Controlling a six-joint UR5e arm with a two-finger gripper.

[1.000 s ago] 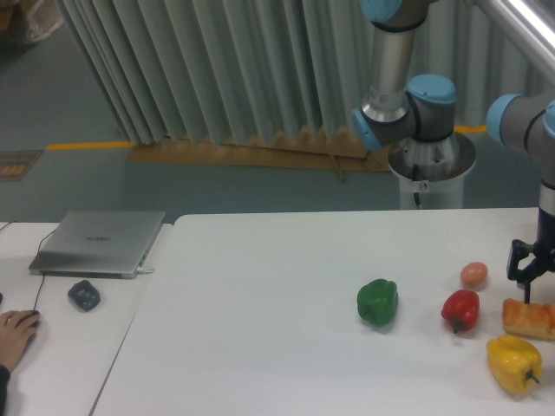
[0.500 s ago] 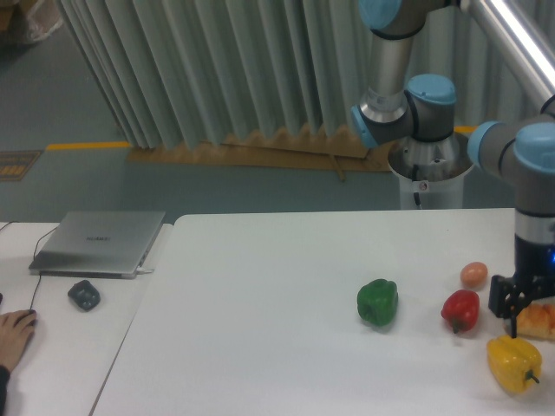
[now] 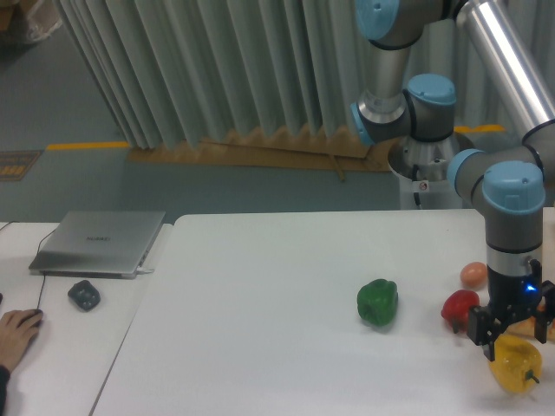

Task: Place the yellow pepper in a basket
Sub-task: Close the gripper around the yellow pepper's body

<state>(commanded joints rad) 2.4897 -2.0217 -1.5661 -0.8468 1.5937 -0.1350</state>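
The yellow pepper (image 3: 517, 367) lies on the white table (image 3: 260, 347) at the front right, glossy and lobed. My gripper (image 3: 512, 336) hangs at a slight tilt right over the pepper's top, its dark fingers spread to either side of it. The fingers look open and hold nothing. The gripper hides part of the pepper's top. No basket shows in view.
A red pepper (image 3: 457, 307) lies just left of the gripper, a green pepper (image 3: 377, 302) further left, a small orange egg-like thing (image 3: 473, 275) behind. A bread-like piece (image 3: 531, 325) sits behind the gripper. A laptop (image 3: 100, 243), a mouse (image 3: 84, 295) and a person's hand (image 3: 17, 329) are on the left table.
The arm has swung left and forward and the gripper has come down from beside the bread piece to just over the yellow pepper. The peppers have not moved.
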